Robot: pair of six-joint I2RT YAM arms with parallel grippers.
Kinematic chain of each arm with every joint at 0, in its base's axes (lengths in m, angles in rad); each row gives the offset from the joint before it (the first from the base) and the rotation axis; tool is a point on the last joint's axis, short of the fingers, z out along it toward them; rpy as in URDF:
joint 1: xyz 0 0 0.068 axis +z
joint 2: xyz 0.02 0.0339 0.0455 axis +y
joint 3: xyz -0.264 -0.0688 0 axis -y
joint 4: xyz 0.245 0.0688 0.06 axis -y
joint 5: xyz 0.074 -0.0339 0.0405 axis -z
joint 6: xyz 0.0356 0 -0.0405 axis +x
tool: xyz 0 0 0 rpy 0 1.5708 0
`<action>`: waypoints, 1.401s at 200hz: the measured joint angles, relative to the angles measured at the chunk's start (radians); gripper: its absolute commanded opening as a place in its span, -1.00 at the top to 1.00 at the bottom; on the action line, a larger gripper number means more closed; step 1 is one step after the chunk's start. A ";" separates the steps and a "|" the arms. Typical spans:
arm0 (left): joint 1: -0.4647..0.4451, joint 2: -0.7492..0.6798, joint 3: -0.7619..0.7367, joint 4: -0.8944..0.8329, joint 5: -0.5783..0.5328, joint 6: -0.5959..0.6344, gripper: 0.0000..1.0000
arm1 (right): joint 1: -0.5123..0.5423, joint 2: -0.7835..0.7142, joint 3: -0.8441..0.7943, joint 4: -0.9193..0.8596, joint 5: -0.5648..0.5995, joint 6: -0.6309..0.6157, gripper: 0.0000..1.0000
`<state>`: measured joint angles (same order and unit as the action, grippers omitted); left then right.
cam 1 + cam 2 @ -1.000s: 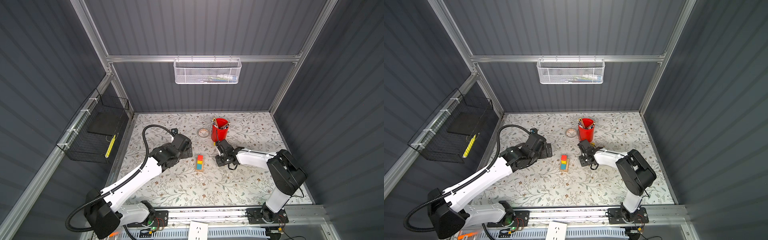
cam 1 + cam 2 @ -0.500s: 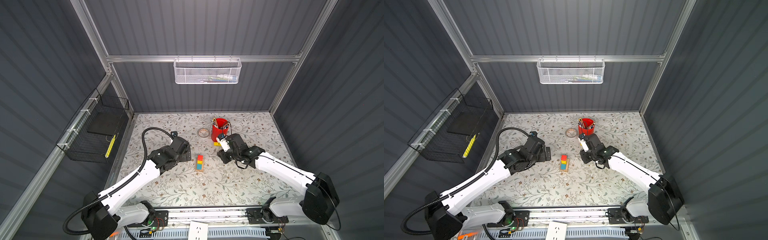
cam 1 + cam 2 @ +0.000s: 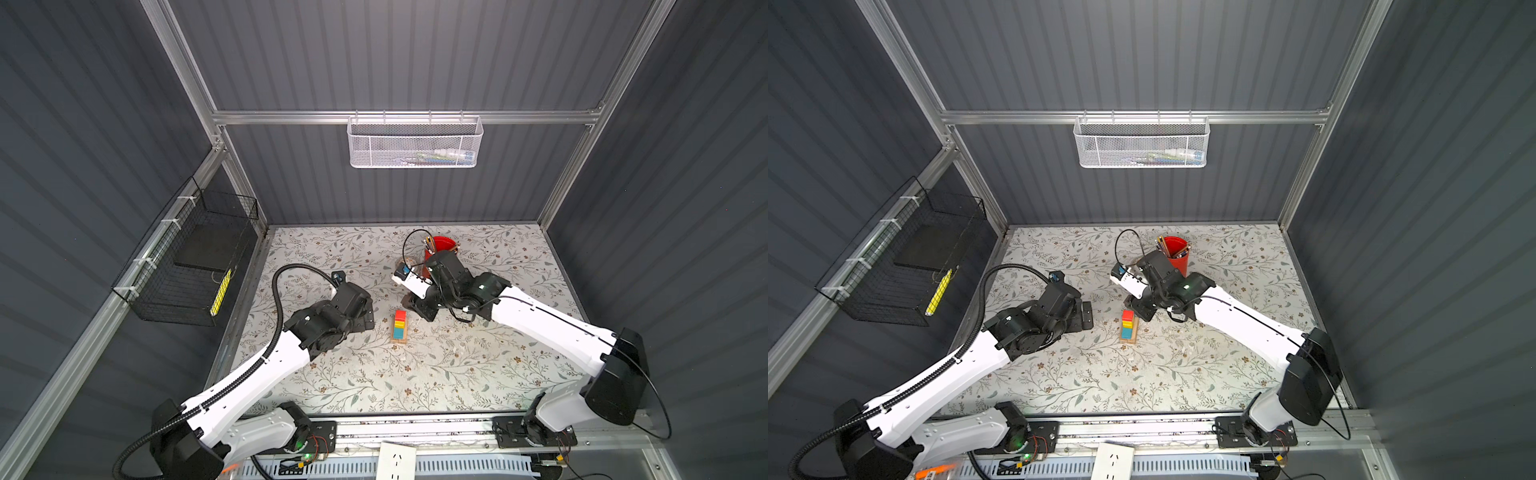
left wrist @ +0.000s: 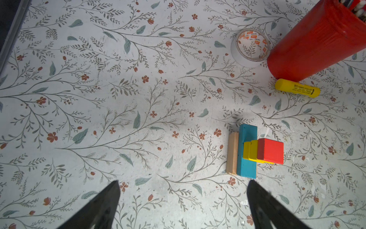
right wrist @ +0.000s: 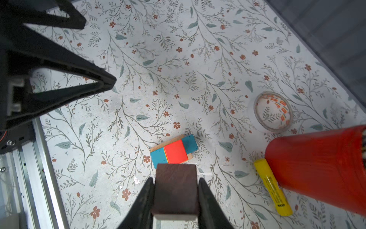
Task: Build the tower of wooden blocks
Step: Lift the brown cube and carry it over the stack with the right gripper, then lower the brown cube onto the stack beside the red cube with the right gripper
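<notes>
Tower (image 3: 400, 326) stacked to red cube (image 5: 175, 151); only the dark brown roof piece (image 5: 175, 190) pinched in my right fingers (image 5: 144, 202) is left to place, left fingers (image 4: 103, 204) spread.

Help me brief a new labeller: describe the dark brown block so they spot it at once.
On the floral table, find the coloured block stack near the red cup. Right beside it, the right gripper holds the dark brown block. It alone is dark, wood-grained and gripped rather than stacked.
</notes>
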<state>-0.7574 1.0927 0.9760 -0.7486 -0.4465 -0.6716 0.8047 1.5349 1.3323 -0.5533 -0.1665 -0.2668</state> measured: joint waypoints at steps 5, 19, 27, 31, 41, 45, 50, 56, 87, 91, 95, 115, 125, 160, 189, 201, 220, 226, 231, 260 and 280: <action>0.000 -0.005 -0.003 -0.002 -0.002 -0.002 -0.99 | 0.000 0.015 0.013 -0.013 -0.008 -0.014 0.84; 0.000 -0.014 -0.005 -0.013 -0.007 -0.008 -0.99 | 0.001 0.056 0.053 -0.047 -0.026 -0.049 0.84; 0.000 -0.015 -0.005 -0.018 -0.008 -0.012 -0.99 | 0.001 0.077 0.073 -0.061 -0.034 -0.066 0.83; 0.000 -0.016 -0.005 -0.021 -0.010 -0.013 -1.00 | 0.001 0.087 0.081 -0.066 -0.039 -0.076 0.83; 0.000 -0.016 -0.006 -0.024 -0.014 -0.017 -0.99 | 0.001 0.109 0.101 -0.082 -0.050 -0.098 0.82; 0.000 -0.016 -0.006 -0.026 -0.016 -0.018 -0.99 | 0.001 0.119 0.110 -0.091 -0.055 -0.107 0.82; 0.000 -0.016 -0.006 -0.028 -0.019 -0.020 -1.00 | 0.001 0.129 0.120 -0.099 -0.061 -0.118 0.82; 0.000 -0.016 -0.006 -0.031 -0.024 -0.021 -0.99 | 0.001 0.142 0.130 -0.108 -0.067 -0.129 0.82; 0.000 -0.016 -0.011 -0.037 -0.034 -0.029 -0.99 | 0.001 0.206 0.177 -0.151 -0.074 -0.192 0.80; 0.000 -0.016 -0.011 -0.039 -0.034 -0.030 -1.00 | 0.001 0.214 0.182 -0.156 -0.073 -0.198 0.80; 0.000 -0.016 -0.011 -0.040 -0.034 -0.032 -0.99 | 0.001 0.224 0.188 -0.164 -0.073 -0.205 0.80; 0.000 -0.017 -0.013 -0.044 -0.039 -0.033 -0.99 | 0.001 0.257 0.203 -0.183 -0.069 -0.230 0.80; 0.000 -0.018 -0.013 -0.044 -0.042 -0.033 -0.99 | 0.001 0.270 0.206 -0.189 -0.061 -0.240 0.79; 0.000 -0.018 -0.013 -0.044 -0.045 -0.037 -1.00 | 0.001 0.290 0.207 -0.213 -0.044 -0.270 0.76; 0.000 -0.018 -0.013 -0.044 -0.045 -0.039 -0.99 | 0.001 0.304 0.225 -0.230 -0.038 -0.284 0.73; 0.001 -0.018 -0.013 -0.044 -0.045 -0.039 -0.99 | 0.001 0.317 0.237 -0.230 -0.036 -0.286 0.73; 0.005 -0.018 -0.013 -0.044 -0.045 -0.039 -0.99 | 0.001 0.335 0.241 -0.230 -0.033 -0.291 0.72; 0.006 -0.018 -0.013 -0.044 -0.045 -0.039 -0.99 | 0.001 0.342 0.243 -0.232 -0.031 -0.292 0.72; 0.006 -0.018 -0.013 -0.044 -0.046 -0.040 -0.99 | 0.001 0.348 0.244 -0.234 -0.031 -0.293 0.71; 0.006 -0.018 -0.013 -0.044 -0.051 -0.040 -0.99 | 0.001 0.366 0.250 -0.239 -0.028 -0.296 0.69; 0.006 -0.018 -0.013 -0.044 -0.051 -0.040 -0.99 | 0.001 0.366 0.252 -0.238 -0.028 -0.297 0.67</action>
<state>-0.7513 1.0752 0.9627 -0.7925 -0.4980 -0.7113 0.8059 1.9007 1.5845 -0.7918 -0.1944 -0.5640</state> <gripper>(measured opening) 0.997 0.331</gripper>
